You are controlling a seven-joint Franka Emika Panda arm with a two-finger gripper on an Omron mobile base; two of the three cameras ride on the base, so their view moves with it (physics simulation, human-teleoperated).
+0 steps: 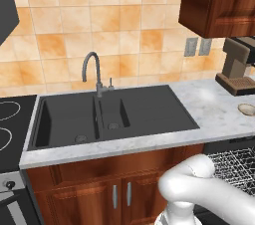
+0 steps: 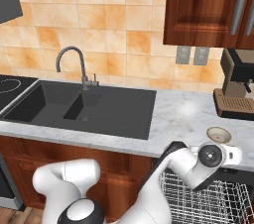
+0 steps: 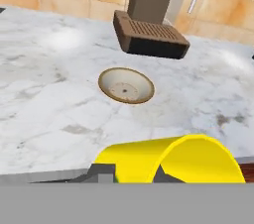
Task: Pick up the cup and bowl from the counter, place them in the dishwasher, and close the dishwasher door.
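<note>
My gripper is shut on the bright yellow cup, which lies on its side at the bottom of the hand view, above the counter's front edge. The beige bowl with a brownish rim sits upright on the marbled counter, just beyond the cup. In the base views the bowl rests near the counter's front edge, and my hand hovers right in front of it over the dishwasher's grey wire rack. The dishwasher door is out of view.
A brown coffee machine stands on the counter behind the bowl. The dark double sink with its faucet lies to the left, and the stove beyond it. Wall cabinets hang above.
</note>
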